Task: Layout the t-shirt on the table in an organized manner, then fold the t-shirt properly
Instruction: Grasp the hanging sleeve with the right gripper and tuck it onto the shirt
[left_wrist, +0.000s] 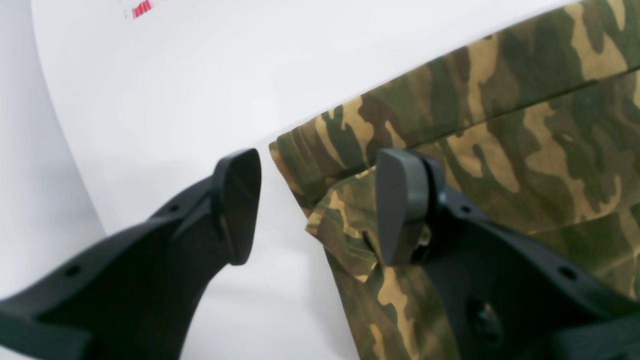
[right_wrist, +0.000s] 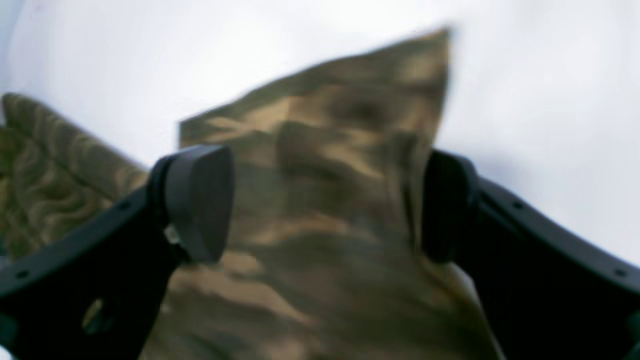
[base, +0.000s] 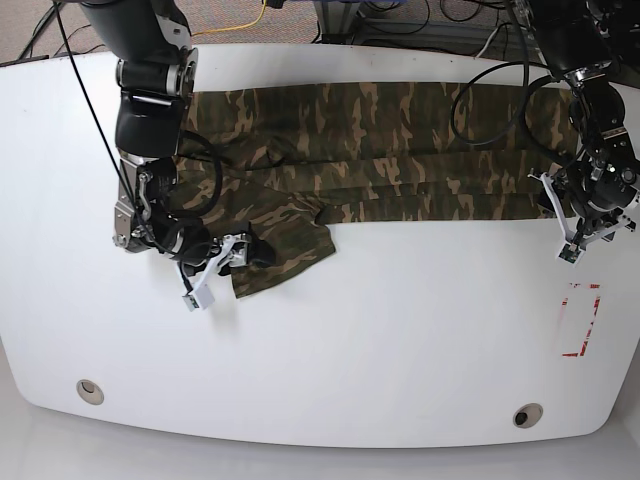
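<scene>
White table carries the shirt along its far half, folded lengthwise, one sleeve flopped forward. Both grippers gape wide, holding nothing: right gripper over that sleeve, left gripper at the hem corner. Folding looks midway; next, pinch those ends.

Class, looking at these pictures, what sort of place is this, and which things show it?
Probably a robotics lab or test workspace, not a home. A white table carries a red tape outline, two robot arms work a camouflage t-shirt, and loose cables trail over the floor behind.
</scene>
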